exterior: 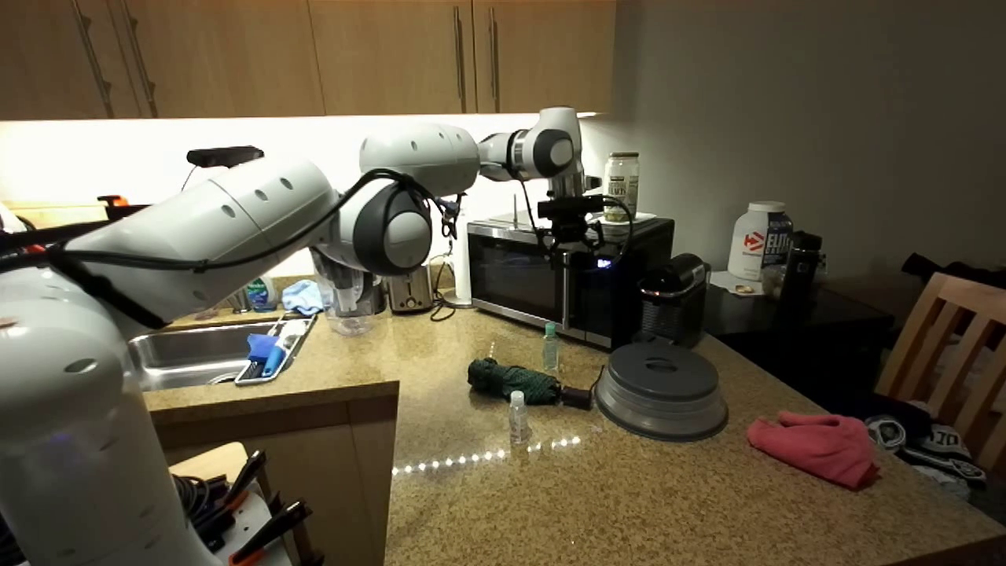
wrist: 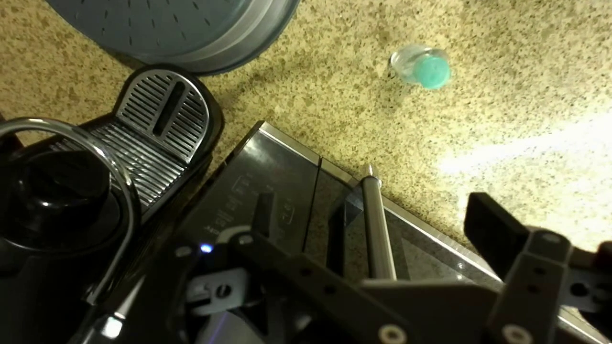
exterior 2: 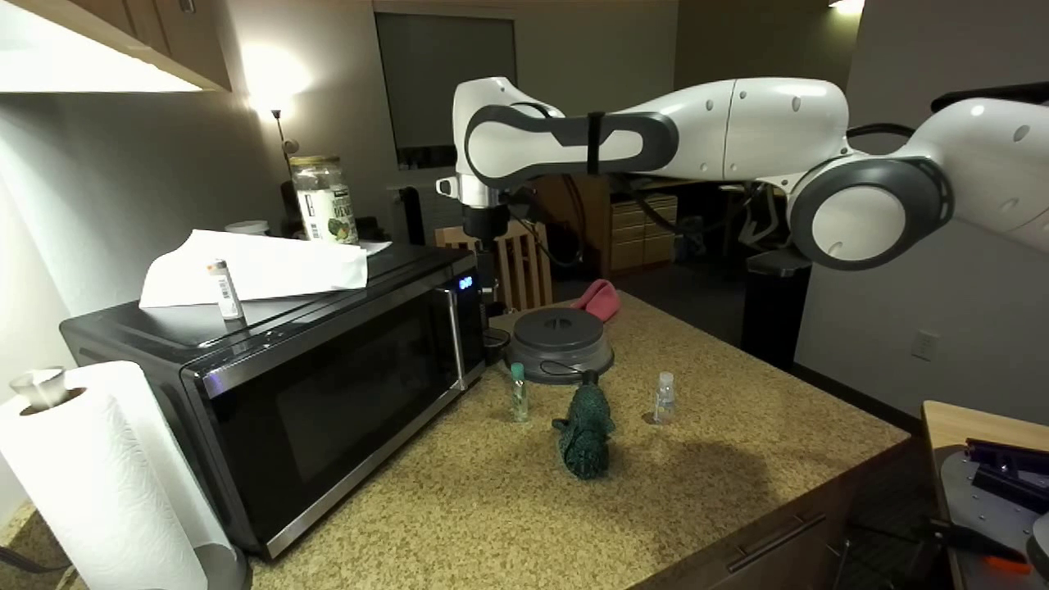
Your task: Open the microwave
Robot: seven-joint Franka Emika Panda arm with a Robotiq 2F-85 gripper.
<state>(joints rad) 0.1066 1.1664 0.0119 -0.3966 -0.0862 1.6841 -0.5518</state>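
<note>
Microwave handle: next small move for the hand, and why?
I'd probably lower the hand slightly, fingers open: in an exterior view it appears near the top of the handle, and the wrist view shows the handle between the open fingers, a gap each side. Exact depth is unclear. The door looks shut in both exterior views.

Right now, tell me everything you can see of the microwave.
The microwave is a black box on the counter, its dark glass door closed, edged in silvery trim, with an upright metallic handle and a lit blue display. White paper, a jar and a small tube sit on top. The open gripper is near the handle; contact is unclear.
</note>
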